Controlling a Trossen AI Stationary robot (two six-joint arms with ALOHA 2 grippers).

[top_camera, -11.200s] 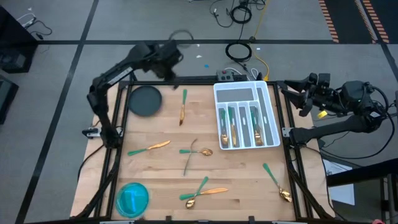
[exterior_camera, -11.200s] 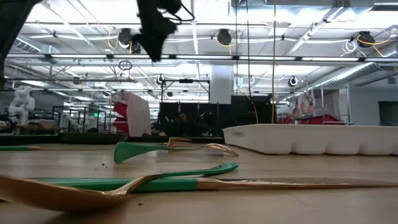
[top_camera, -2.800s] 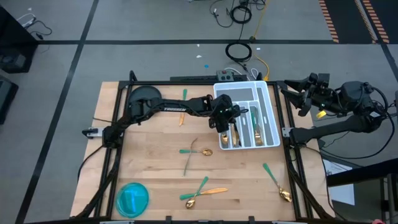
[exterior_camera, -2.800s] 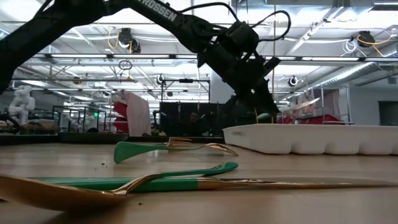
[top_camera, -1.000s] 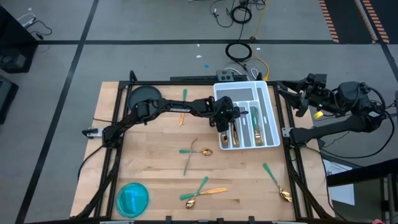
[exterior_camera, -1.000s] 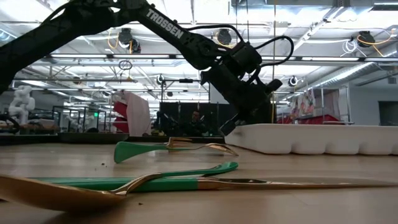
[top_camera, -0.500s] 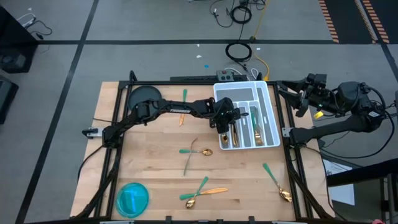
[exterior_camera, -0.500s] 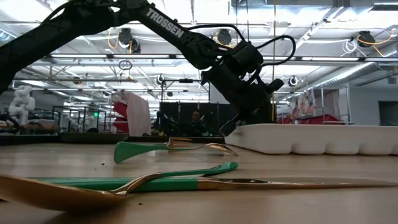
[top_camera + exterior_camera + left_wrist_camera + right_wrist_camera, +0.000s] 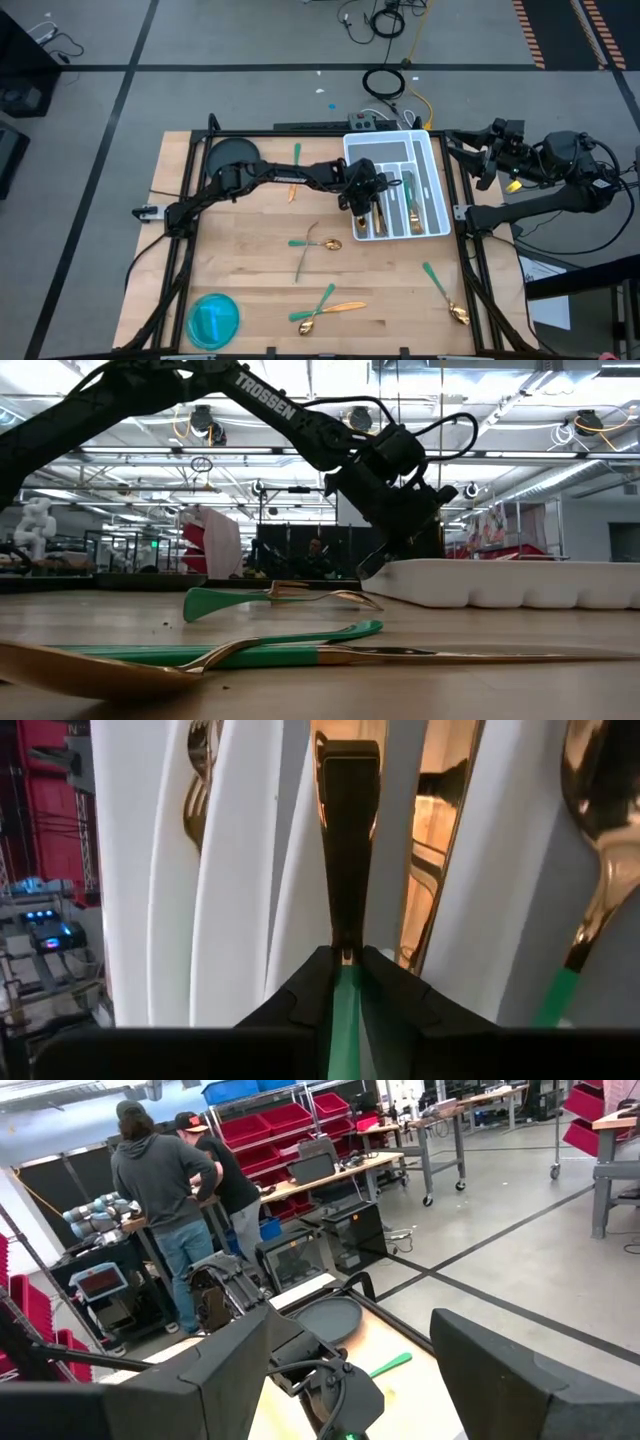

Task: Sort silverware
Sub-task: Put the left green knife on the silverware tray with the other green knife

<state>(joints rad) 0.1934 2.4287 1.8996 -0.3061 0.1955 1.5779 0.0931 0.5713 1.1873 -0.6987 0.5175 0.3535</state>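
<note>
From table height I've got a gold spoon bowl (image 9: 90, 668) right at the lens, with a teal-handled knife (image 9: 330, 655) lying across behind it, then a fork (image 9: 275, 600) farther back. Overhead fills in what that level view hides: a crossed pair (image 9: 326, 307) near the front edge, a lone spoon (image 9: 443, 293) front-right, another crossed pair (image 9: 313, 246) mid-table, one piece (image 9: 295, 165) by the dark round plate (image 9: 233, 156), and the blue bowl (image 9: 213, 319) at the front-left corner. The left gripper (image 9: 362, 196) reaches into the white tray (image 9: 432, 148). Only my left wrist camera shows the grip: its fingers (image 9: 305, 1005) are pinched close on a teal handle (image 9: 346, 1010), gold blade running down a tray slot. The right gripper (image 9: 462, 150) waits off the table's right edge, fingers (image 9: 225, 1360) spread wide. Beyond it, two people (image 9: 175, 1210) stand at a bench.
</note>
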